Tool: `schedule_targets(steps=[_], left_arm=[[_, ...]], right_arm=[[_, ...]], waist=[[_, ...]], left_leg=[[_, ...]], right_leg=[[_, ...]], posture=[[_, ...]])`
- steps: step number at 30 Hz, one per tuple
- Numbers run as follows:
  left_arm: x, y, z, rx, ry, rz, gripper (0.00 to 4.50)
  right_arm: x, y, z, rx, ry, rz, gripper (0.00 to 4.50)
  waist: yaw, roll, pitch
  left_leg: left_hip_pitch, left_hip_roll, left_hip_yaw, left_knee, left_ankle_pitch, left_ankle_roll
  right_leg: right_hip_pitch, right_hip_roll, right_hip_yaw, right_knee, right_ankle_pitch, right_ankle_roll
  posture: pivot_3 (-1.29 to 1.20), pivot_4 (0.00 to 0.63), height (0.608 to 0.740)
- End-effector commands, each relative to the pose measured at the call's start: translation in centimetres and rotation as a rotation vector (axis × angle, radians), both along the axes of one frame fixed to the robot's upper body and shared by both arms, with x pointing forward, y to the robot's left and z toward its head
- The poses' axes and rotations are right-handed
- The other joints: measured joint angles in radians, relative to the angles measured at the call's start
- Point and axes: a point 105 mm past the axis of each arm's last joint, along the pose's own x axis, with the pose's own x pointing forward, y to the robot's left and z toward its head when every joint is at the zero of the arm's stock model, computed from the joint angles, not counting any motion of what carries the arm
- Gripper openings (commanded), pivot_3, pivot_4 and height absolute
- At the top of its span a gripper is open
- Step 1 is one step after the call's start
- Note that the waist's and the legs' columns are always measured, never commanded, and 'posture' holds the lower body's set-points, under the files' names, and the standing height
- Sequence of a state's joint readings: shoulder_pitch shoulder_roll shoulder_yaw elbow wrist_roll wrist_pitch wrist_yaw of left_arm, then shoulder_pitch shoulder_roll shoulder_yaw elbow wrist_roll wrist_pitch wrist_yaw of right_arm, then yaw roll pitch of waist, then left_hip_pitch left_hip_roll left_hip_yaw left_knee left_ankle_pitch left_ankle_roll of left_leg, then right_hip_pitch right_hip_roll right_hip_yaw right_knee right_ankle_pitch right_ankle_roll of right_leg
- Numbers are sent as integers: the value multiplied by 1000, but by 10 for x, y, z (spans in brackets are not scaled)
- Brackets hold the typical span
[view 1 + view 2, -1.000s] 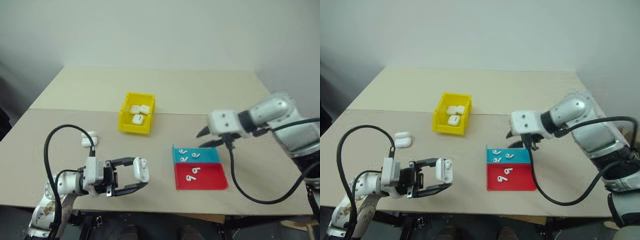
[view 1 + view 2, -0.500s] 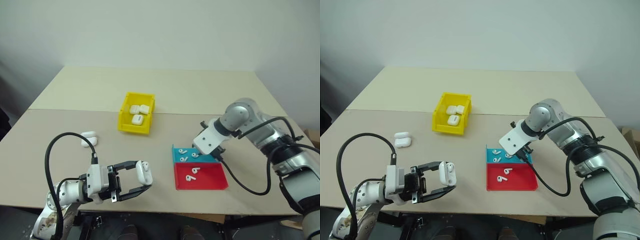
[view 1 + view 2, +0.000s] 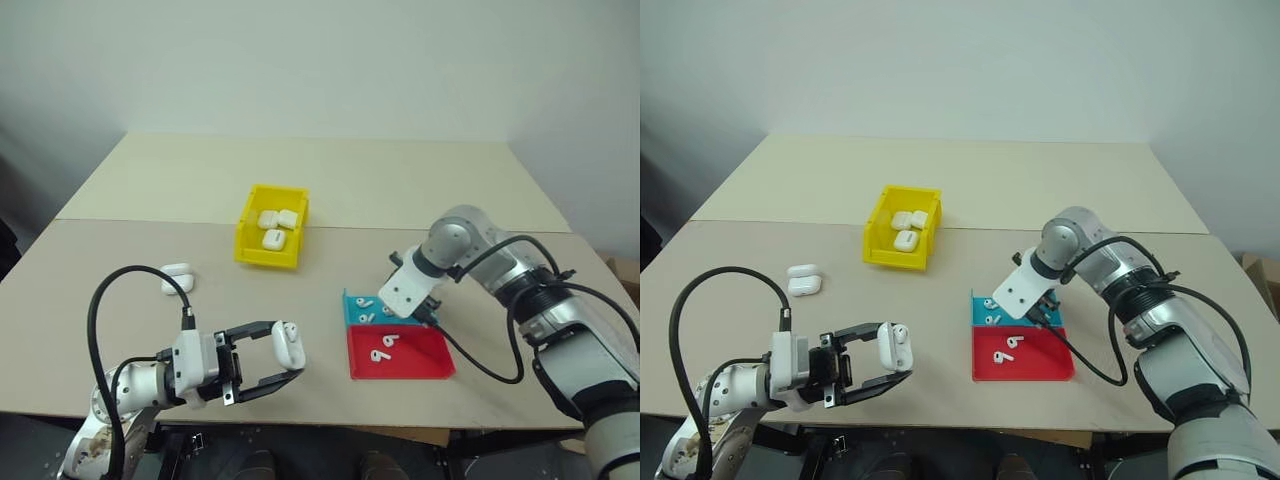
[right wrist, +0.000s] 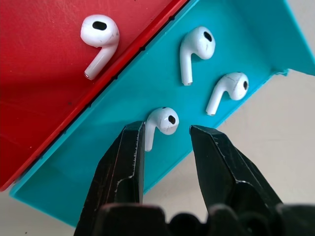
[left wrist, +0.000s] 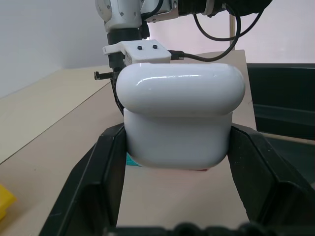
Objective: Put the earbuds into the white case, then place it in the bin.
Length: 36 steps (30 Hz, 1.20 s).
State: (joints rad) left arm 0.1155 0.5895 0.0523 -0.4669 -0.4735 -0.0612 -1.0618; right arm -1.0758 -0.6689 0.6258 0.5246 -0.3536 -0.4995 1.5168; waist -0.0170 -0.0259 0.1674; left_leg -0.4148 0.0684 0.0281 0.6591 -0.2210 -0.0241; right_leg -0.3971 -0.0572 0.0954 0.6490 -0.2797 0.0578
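Left gripper (image 3: pixel 283 356), lower left of the head view, is clamped on a white case (image 3: pixel 286 342), held upright off the table (image 3: pixel 420 180) between its two black fingers; the left wrist view shows the case (image 5: pixel 179 115) seated between both pads with its lid open. Right gripper (image 4: pixel 166 140) is centre right, pointing steeply down over the blue tray (image 3: pixel 436 318), fingers apart with a gap, straddling one earbud (image 4: pixel 161 123) that lies in the tray; can't tell if either fingertip touches it. Two more earbuds (image 4: pixel 196 50) lie further along the same blue tray, apart from each other. Red tray (image 3: pixel 430 360) sits edge to edge with the blue one, nearer the bottom of the frame, with earbuds on it; one (image 4: pixel 99 39) is clear in the right wrist view. Yellow bin (image 3: pixel 248 238) is upper centre-left, well apart from both grippers, with three white cases inside. Another open white case (image 3: pixel 177 276) rests on the table at left, between the bin and the left gripper's black cable (image 3: pixel 110 290).
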Motion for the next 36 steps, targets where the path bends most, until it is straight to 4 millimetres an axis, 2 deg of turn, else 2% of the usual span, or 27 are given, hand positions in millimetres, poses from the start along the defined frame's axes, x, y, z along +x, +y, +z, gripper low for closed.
schedule_targets(steps=[1,12,36], left_arm=[[-3,-4,9,-5,-56,-16,2784],[-2,-6,8,-4,-61,-13,2784],[-1,-6,8,2,-71,-5,2784]], right_arm=[[2,3,7,-13,-34,36,1837],[3,3,-2,-39,-26,31,1837],[0,8,-4,-32,-10,40,1837]], waist=[[0,0,0],[0,0,0],[0,0,0]], left_leg=[[0,0,0,0,0,0],[0,0,0,0,0,0],[1,0,0,0,0,0]], right_leg=[[0,0,0,0,0,0],[0,0,0,0,0,0],[1,0,0,1,0,0]], posture=[[0,150,740],[0,150,740],[0,150,740]])
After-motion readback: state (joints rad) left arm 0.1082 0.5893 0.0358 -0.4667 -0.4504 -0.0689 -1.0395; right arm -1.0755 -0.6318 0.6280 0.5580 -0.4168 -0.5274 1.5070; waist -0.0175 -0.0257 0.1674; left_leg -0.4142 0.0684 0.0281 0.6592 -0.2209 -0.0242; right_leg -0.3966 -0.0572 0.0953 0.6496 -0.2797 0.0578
